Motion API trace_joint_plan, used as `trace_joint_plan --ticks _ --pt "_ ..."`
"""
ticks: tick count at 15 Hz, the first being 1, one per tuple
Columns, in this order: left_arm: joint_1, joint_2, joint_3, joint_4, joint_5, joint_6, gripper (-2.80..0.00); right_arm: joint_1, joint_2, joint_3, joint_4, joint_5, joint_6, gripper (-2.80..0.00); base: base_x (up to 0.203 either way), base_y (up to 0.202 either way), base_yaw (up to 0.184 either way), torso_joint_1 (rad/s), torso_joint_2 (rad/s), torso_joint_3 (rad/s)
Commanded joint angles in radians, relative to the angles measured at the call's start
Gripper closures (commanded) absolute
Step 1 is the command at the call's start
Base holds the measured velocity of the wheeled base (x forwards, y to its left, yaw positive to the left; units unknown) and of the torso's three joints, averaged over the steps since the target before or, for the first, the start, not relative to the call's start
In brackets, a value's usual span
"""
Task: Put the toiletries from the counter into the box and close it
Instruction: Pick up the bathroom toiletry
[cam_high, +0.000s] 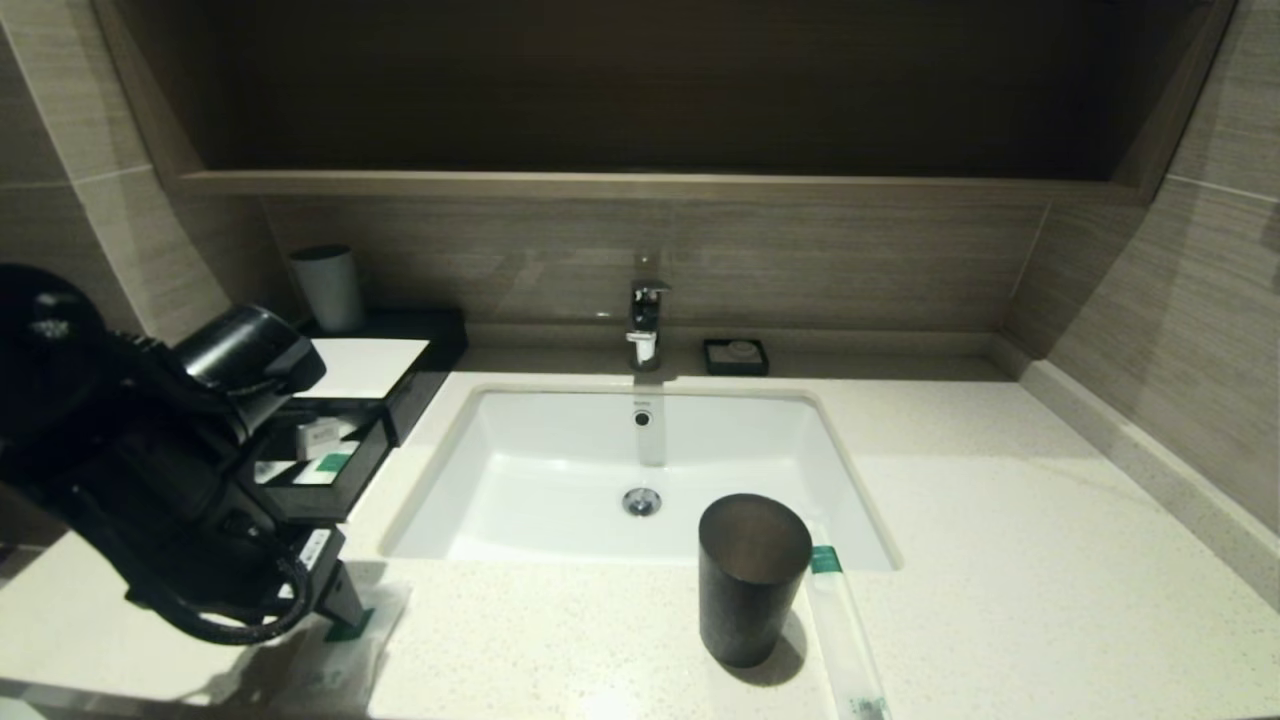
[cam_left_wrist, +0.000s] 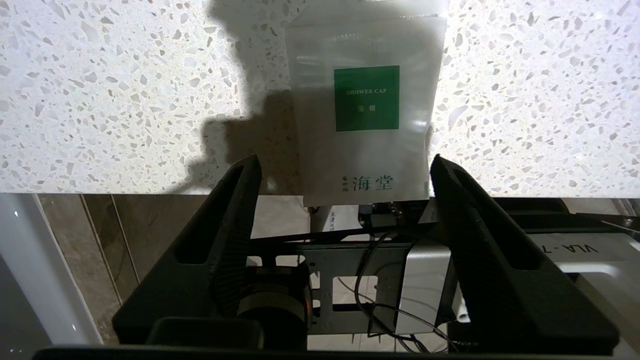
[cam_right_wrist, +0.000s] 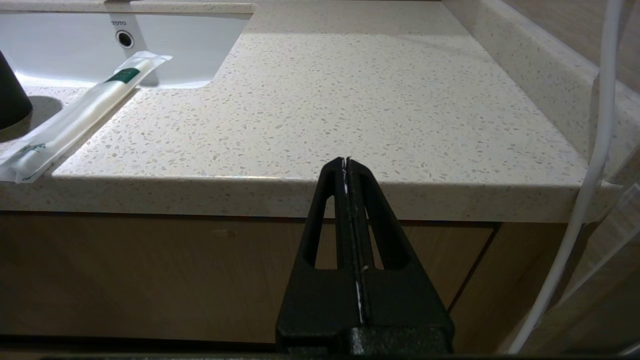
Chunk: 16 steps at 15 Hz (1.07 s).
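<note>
Left pincer (cam_left_wrist: 345, 170): while it hangs over the surface (cam_left_wrist: 100, 100) edge, spread wide astride the shower-cap sachet (cam_left_wrist: 367, 100), gripping nothing.
Right pincer (cam_right_wrist: 346, 162): closed, empty, parked low.

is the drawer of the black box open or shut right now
Open. In the head view the box has its drawer pulled out toward the counter's front, with sachets lying inside.

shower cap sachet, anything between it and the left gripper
Nothing visible does. The flat translucent shower cap sachet with the green label lies on the speckled cream counter at its front edge, and the left gripper hangs open directly over it.
</note>
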Motion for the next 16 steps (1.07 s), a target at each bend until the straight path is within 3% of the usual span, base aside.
trace_joint_plan --ticks 1,16 --pt "-0.001 0.031 0.0 0.005 -0.005 -0.001 -2.8 0.0 0.0 0.0 0.0 0.0 -0.001 0.0 0.0 0.0 0.0 0.0 0.0 0.0" --pt "-0.043 0.05 0.038 -0.024 -0.007 -0.007 -2.8 0.0 0.0 0.0 0.0 0.0 -0.001 0.0 0.0 0.0 0.0 0.0 0.0 0.0"
